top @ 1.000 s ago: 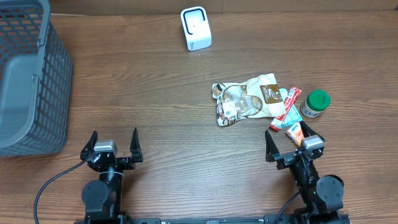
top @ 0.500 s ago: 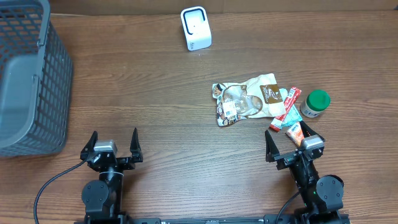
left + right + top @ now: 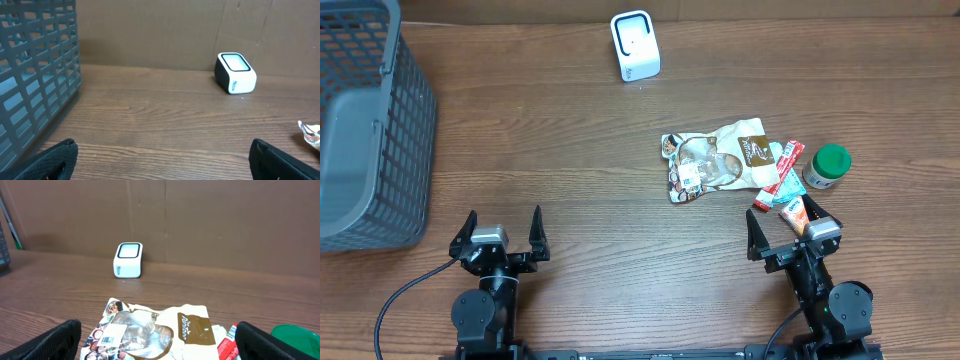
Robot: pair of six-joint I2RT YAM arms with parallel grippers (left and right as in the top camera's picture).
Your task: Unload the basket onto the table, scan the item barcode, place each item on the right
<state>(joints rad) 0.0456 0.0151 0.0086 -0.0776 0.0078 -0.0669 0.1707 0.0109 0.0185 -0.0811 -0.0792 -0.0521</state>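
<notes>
A white barcode scanner (image 3: 635, 45) stands at the back of the table, also visible as the scanner (image 3: 235, 73) and the scanner (image 3: 128, 260). A flat brown-and-white snack bag (image 3: 718, 160) lies right of centre with a white barcode label facing up; the bag (image 3: 150, 332) lies just ahead of my right gripper. Beside it are a red packet (image 3: 778, 176), a small orange packet (image 3: 794, 213) and a green-lidded jar (image 3: 827, 166). My left gripper (image 3: 503, 233) and right gripper (image 3: 790, 235) both rest open near the front edge, nothing between their fingers.
A grey mesh basket (image 3: 365, 120) fills the far left; its wall (image 3: 35, 85) shows in the left wrist view. A brown cardboard wall (image 3: 210, 220) backs the table.
</notes>
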